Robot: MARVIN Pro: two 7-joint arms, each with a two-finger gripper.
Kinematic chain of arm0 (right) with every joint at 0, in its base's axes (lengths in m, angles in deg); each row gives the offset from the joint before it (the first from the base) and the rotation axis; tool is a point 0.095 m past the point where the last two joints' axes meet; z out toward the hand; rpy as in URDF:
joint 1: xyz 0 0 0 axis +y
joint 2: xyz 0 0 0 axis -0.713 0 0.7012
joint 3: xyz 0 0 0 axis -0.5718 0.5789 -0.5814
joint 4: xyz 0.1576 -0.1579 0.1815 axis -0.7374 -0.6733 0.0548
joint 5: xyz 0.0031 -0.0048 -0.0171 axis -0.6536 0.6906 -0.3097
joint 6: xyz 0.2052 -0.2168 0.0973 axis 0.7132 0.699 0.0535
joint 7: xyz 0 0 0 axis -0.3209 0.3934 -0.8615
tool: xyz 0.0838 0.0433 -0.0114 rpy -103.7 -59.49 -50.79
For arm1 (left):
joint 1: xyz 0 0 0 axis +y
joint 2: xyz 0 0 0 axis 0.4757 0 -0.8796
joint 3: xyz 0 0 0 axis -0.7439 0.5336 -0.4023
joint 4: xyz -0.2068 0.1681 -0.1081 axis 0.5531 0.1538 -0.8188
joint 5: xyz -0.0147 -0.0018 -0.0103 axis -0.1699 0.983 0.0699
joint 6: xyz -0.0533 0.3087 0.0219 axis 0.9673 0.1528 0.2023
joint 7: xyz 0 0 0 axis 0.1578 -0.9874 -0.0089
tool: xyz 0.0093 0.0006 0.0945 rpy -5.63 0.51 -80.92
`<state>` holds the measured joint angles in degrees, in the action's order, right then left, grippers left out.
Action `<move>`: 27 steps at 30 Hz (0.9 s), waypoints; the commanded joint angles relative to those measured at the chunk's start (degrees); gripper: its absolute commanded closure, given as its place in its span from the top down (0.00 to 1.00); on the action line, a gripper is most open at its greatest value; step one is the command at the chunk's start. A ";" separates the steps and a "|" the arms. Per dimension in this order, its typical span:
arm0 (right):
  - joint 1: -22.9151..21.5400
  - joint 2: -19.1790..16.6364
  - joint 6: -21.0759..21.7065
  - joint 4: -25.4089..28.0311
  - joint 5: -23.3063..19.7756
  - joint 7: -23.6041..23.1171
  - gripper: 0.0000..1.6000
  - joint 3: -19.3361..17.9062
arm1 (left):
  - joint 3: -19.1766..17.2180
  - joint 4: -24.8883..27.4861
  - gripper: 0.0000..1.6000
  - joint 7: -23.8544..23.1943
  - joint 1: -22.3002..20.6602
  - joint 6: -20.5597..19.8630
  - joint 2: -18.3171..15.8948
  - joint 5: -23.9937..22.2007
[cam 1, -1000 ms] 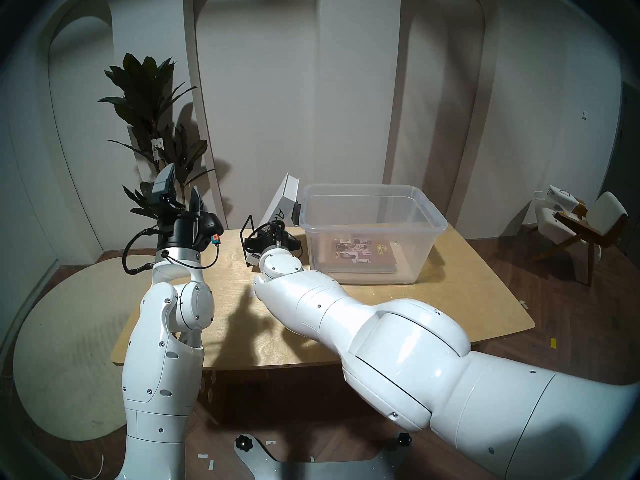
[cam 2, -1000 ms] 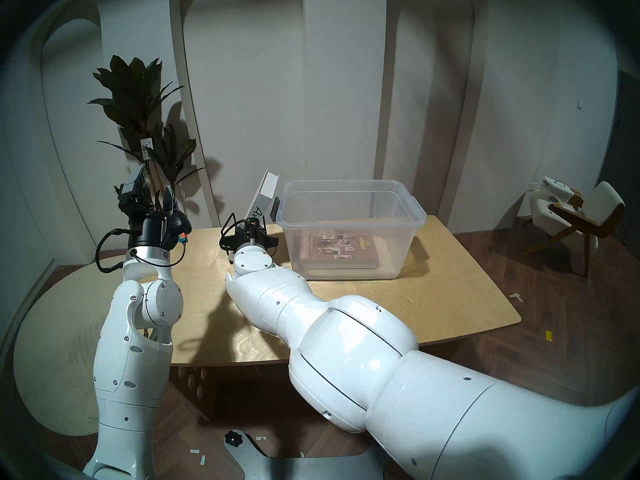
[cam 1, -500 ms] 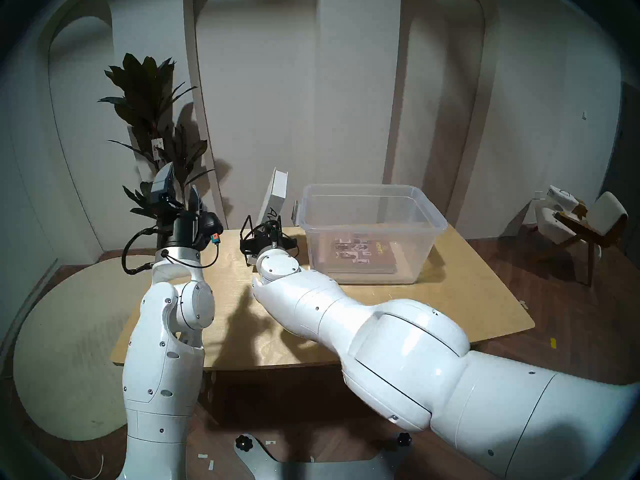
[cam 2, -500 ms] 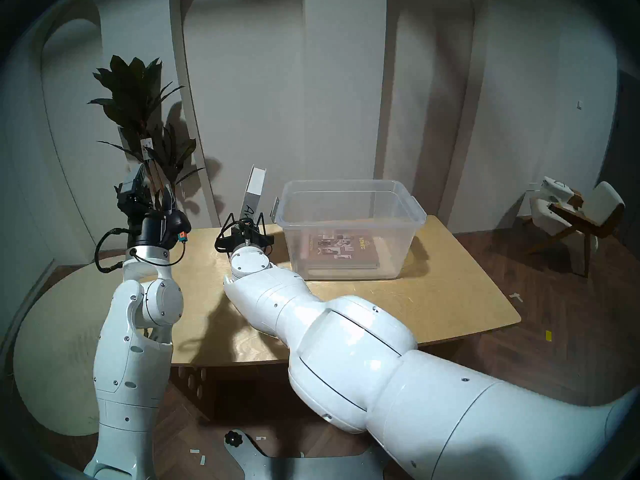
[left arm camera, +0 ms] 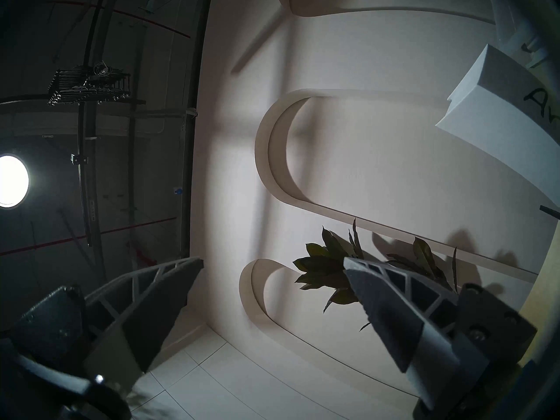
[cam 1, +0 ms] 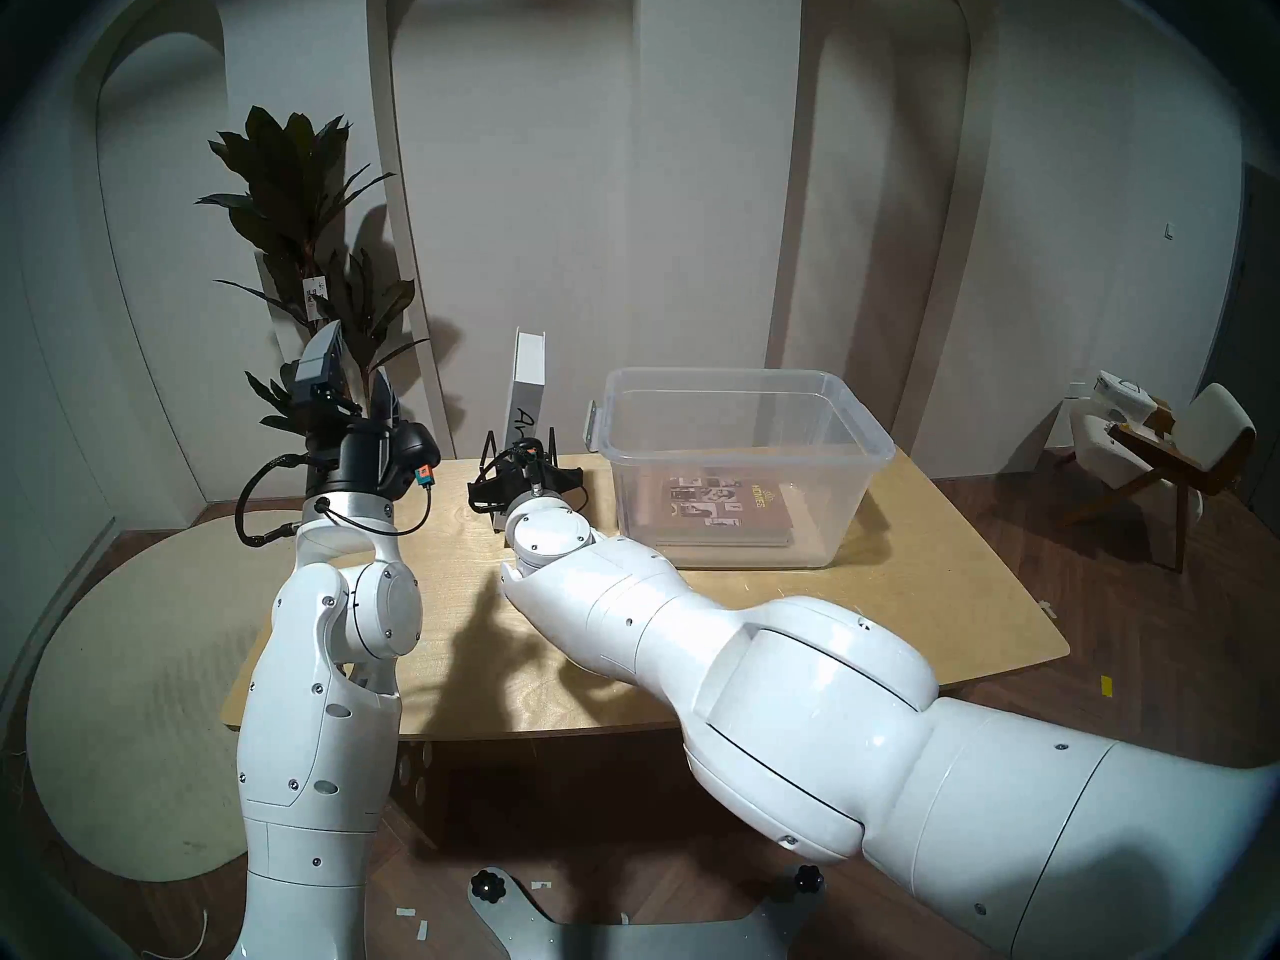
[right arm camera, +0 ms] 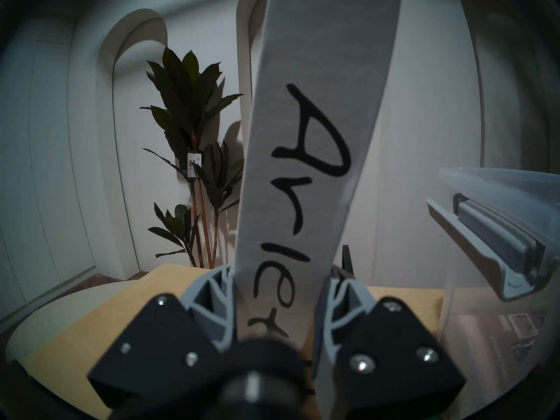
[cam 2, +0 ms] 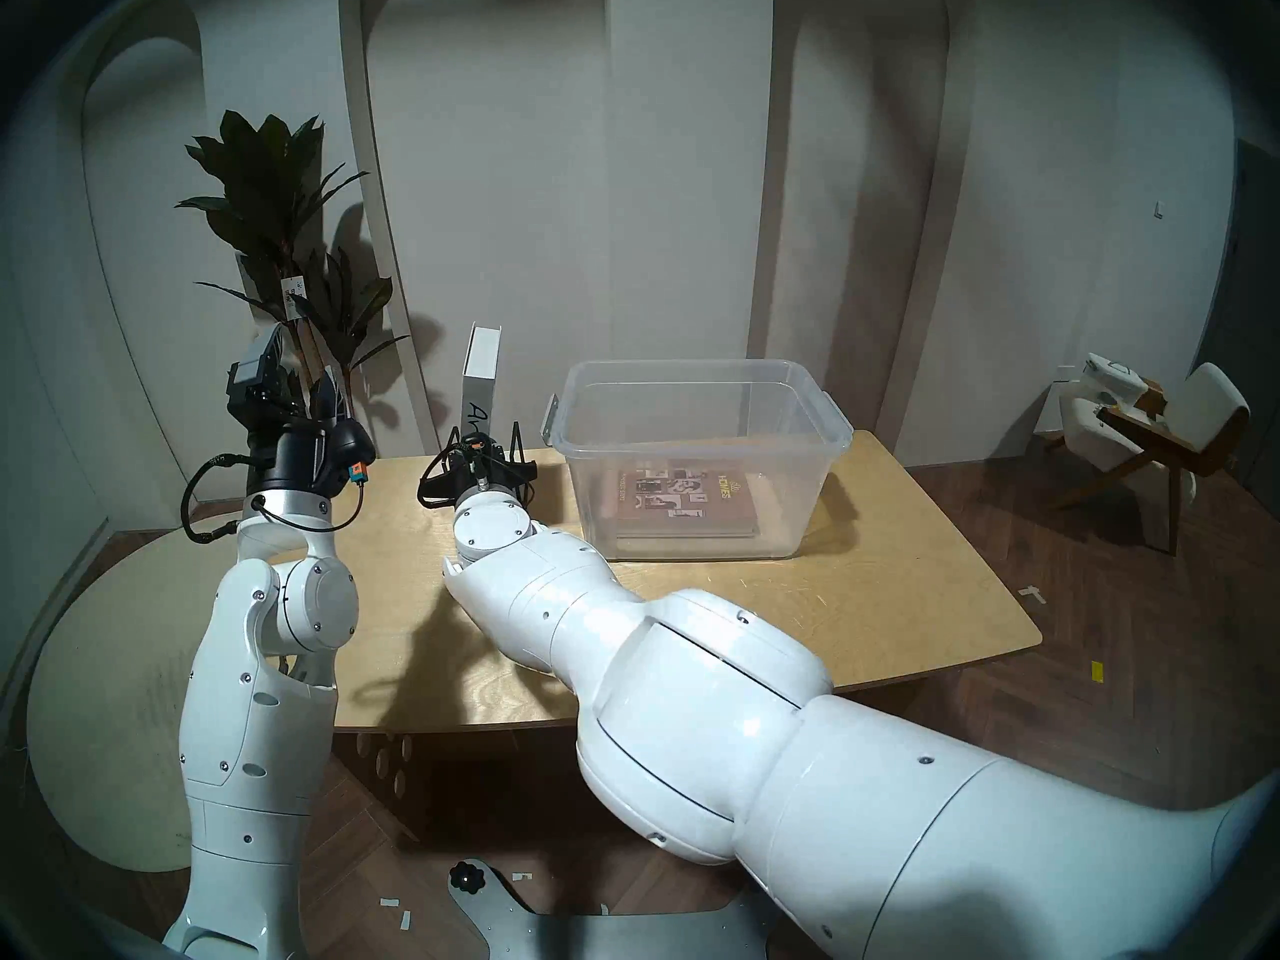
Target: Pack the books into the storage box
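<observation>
**Two books, one packed, one in the grip**

One brown book [cam 1: 724,512] with a photo collage cover already lies flat on the floor of the storage box [cam 1: 859,418], at about two o'clock on the table [cam 1: 900,626]. The white book [cam 1: 528,373], spine lettered by hand, stands upright at twelve o'clock, close to the box's latch handle and just left of it, its foot in the black wire stand [cam 1: 488,453].

The right gripper [right arm camera: 277,292] is clamped across the middle of that spine, one finger on each cover. The left gripper [left arm camera: 272,289] is held up at ten o'clock, jaws wide and holding nothing.

Judged from its thickness and height, the white book is heavy and stiff, with smooth covers that may slip. Even held near its middle, the tall top will lever hard against the fingers once tilted. Support from the free gripper would steady it over the box rim.
</observation>
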<state>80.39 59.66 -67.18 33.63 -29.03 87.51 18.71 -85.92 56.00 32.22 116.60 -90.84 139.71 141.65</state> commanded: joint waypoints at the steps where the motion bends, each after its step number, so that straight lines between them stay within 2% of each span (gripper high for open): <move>1: -2.16 0.71 -2.45 2.50 0.43 0.40 0.00 0.62 | -0.16 1.70 1.00 -0.34 -0.13 0.55 -0.44 -0.24; 15: -3.02 0.71 -8.77 5.03 -0.24 1.08 0.00 -0.18 | -1.69 2.87 1.00 -1.67 0.16 1.62 -0.98 -0.80; 27: -3.03 0.71 -16.91 7.25 -3.75 -0.52 0.00 -4.16 | -2.86 4.09 1.00 -3.49 0.71 2.54 -1.43 -2.28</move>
<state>78.82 59.67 -79.26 37.90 -31.07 88.57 16.46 -88.62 58.19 28.99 117.46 -88.47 138.45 139.62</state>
